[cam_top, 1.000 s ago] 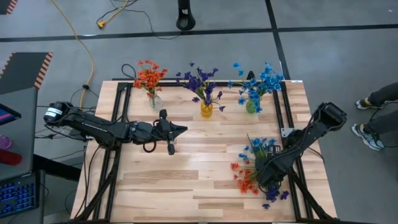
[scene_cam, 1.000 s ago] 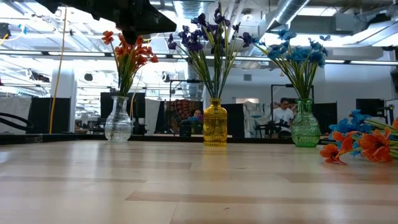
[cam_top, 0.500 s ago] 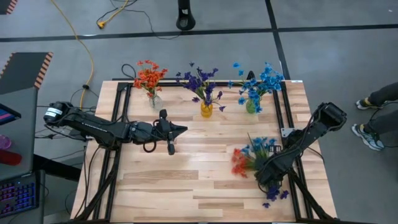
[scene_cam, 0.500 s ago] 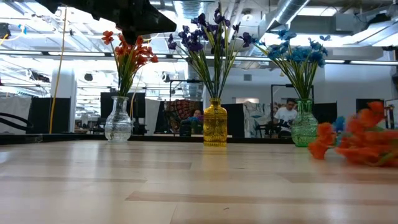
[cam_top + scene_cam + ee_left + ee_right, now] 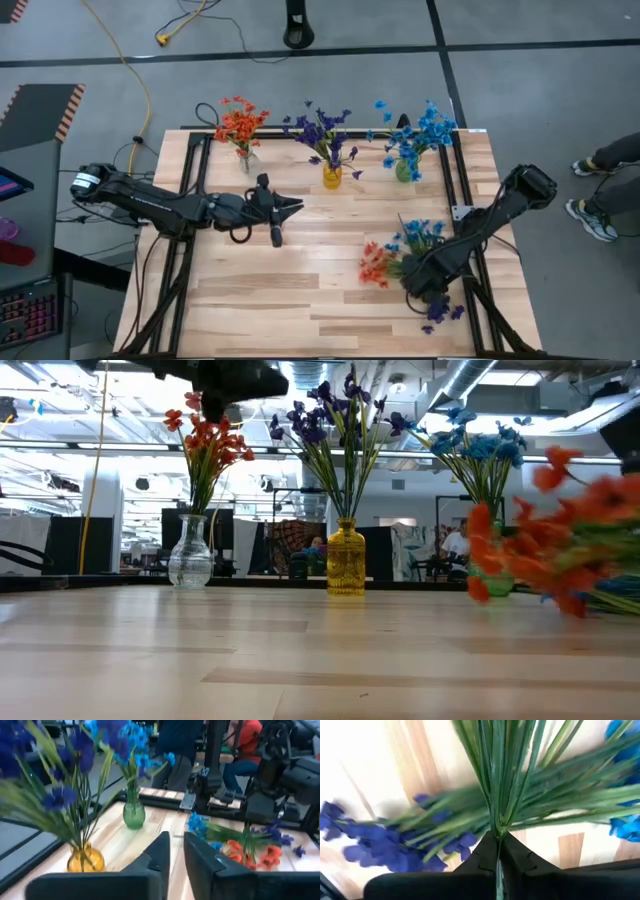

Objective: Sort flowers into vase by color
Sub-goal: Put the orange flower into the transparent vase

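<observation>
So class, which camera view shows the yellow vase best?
The low view: the yellow vase stands whole, side-on and sharp. The high view shows it only from above, under purple flowers; the left wrist view cuts it off; the right wrist view misses it.

No legible text, label, brand, number or sign can be made out in any of the views.
</observation>
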`<state>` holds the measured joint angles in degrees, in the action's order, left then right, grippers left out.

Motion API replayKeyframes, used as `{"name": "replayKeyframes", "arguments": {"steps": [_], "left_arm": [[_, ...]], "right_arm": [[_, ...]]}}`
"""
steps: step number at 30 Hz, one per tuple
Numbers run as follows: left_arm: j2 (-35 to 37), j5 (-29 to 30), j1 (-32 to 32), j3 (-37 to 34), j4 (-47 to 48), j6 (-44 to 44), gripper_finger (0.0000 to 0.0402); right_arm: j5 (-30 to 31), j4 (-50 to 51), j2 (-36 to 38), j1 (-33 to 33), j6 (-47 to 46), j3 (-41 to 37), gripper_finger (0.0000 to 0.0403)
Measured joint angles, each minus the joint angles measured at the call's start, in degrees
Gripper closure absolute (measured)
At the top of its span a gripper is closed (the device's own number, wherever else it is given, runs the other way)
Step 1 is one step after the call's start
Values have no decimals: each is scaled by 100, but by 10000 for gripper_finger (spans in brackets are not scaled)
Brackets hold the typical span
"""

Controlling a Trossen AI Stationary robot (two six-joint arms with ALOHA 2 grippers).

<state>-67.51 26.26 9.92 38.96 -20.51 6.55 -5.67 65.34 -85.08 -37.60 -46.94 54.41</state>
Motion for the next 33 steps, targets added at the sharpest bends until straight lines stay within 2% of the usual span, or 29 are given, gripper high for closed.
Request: {"name": "replayKeyframes", "arguments": {"steps": [6,10,14,19,24,27,33], "left_arm": [[33,6,95,290,75,-784,288],[248,1,208,520,561,-1192,247],[570,1,311,704,1316,-1147,222],[892,-12,406,725,1751,-976,212],[1033,-26,462,725,2041,-900,212],[1037,-46,484,725,2072,-903,212],[939,-48,484,728,2039,-769,212]], "right_arm": [[721,-5,0,267,-14,408,374],[1500,-186,0,489,-11,641,368],[2515,-791,0,697,116,735,369],[3942,-2035,0,978,670,735,372],[4908,-3502,0,1288,1572,735,369],[5223,-4335,2,1491,2177,735,371],[5350,-5793,0,1942,3356,735,369]]}}
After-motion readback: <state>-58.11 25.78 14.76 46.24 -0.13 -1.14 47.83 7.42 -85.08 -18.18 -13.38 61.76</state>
